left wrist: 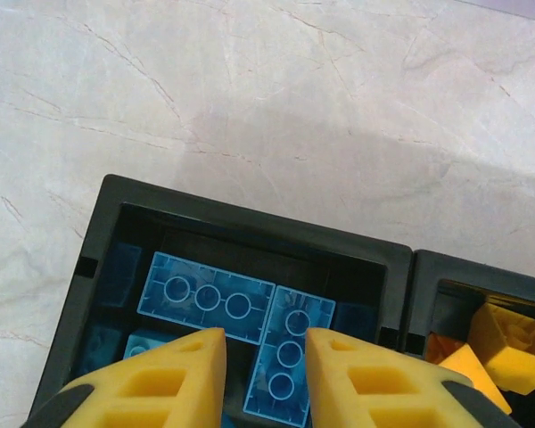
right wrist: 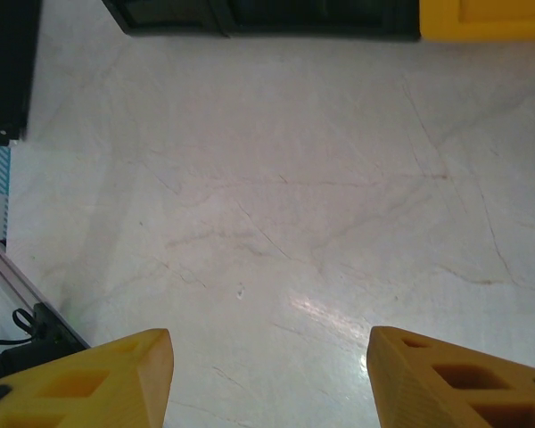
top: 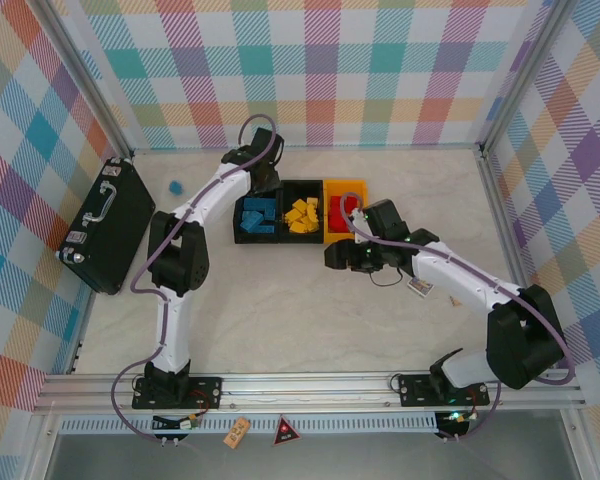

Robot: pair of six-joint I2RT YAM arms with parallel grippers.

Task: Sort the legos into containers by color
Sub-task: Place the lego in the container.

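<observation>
Three containers stand in a row. The left black bin (top: 255, 218) holds blue legos (left wrist: 205, 296), the middle black bin (top: 302, 215) yellow ones (left wrist: 508, 343), and the yellow-orange bin (top: 342, 212) red ones (top: 338, 210). My left gripper (top: 265, 185) hovers over the left bin (left wrist: 250, 223). Its jaws (left wrist: 265, 334) are open by a narrow gap, and a blue brick (left wrist: 290, 357) lies flat in the bin below them. My right gripper (top: 330, 257) hangs open in front of the bins, with bare table between its fingertips (right wrist: 269, 337). A small blue piece (top: 176, 187) lies alone on the table, left of the bins.
A black briefcase (top: 108, 222) with a handle lies at the left edge. A small printed card (top: 420, 288) sits under the right arm. The bins' fronts (right wrist: 250, 13) and the yellow-orange bin (right wrist: 486, 18) line the top of the right wrist view. Plaid walls enclose the table.
</observation>
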